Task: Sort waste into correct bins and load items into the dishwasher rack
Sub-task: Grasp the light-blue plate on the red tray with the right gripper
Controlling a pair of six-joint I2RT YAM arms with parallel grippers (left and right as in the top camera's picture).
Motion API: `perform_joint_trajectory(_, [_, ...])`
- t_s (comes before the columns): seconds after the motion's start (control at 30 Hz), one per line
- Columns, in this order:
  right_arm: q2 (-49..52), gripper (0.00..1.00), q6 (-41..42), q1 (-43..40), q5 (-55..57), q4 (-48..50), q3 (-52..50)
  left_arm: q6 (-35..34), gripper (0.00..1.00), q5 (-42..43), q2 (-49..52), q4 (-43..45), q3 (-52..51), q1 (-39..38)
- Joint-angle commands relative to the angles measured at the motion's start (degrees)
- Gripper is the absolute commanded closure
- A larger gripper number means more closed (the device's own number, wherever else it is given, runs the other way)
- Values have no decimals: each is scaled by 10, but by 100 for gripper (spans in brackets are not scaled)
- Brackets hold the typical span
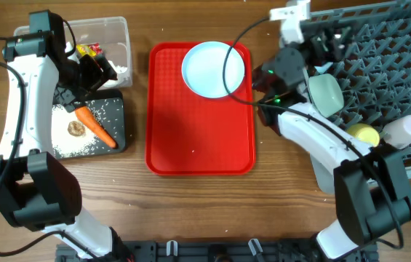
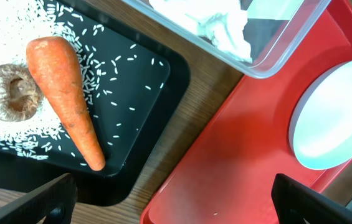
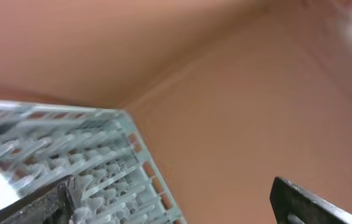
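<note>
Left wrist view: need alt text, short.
An orange carrot lies diagonally on a black tray scattered with rice grains, a brown lump beside it. Above sits a clear tub holding white tissue; right, a red serving tray carries a pale blue plate. The jaws stand wide apart at the bottom edge, empty.

A flat red serving tray point(image 1: 198, 135) lies centred on the wooden table point(image 1: 190, 207).
</note>
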Motion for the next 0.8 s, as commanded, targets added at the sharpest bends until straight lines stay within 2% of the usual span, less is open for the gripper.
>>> perform_joint_trajectory(0.0, [3, 0, 178, 95, -34, -268, 3, 3, 0, 6, -5, 0, 0, 1])
perform_joint_trajectory(0.07, [3, 0, 336, 132, -123, -423, 3, 3, 0, 6, -5, 0, 0, 1])
perform_joint_trajectory(0.1, [3, 0, 475, 153, -189, -496, 3, 3, 0, 6, -5, 0, 0, 1])
perform_joint_trajectory(0.17, [2, 0, 609, 166, -247, -528, 4, 3, 0, 6, -5, 0, 0, 1])
perform_joint_trajectory(0.27, [-9, 0, 684, 179, -268, -534, 9, 3, 0, 6, -5, 0, 0, 1])
perform_joint_trajectory(0.3, [-20, 0, 727, 181, -321, -556, 9, 3, 0, 6, -5, 0, 0, 1])
perform_joint_trajectory(0.37, [-39, 0, 874, 179, -516, -629, 9, 3, 0, 6, -5, 0, 0, 1])
perform_joint_trajectory(0.43, [-41, 0, 1009, 163, -690, -654, 9, 3, 0, 6, -5, 0, 0, 1])
perform_joint_trajectory(0.53, [-63, 0, 985, 137, -718, -645, 27, 3, 0, 6, -5, 0, 0, 1])
perform_joint_trajectory(0.67, [-113, 0, 982, 120, -537, -686, 80, 3, 0, 6, -5, 0, 0, 1])
perform_joint_trajectory(0.73, [-146, 0, 1012, 130, -555, -771, 80, 3, 0, 6, -5, 0, 0, 1])
perform_joint_trajectory(0.77, [-152, 0, 1019, 132, -628, -831, 80, 3, 0, 6, -5, 0, 0, 1])
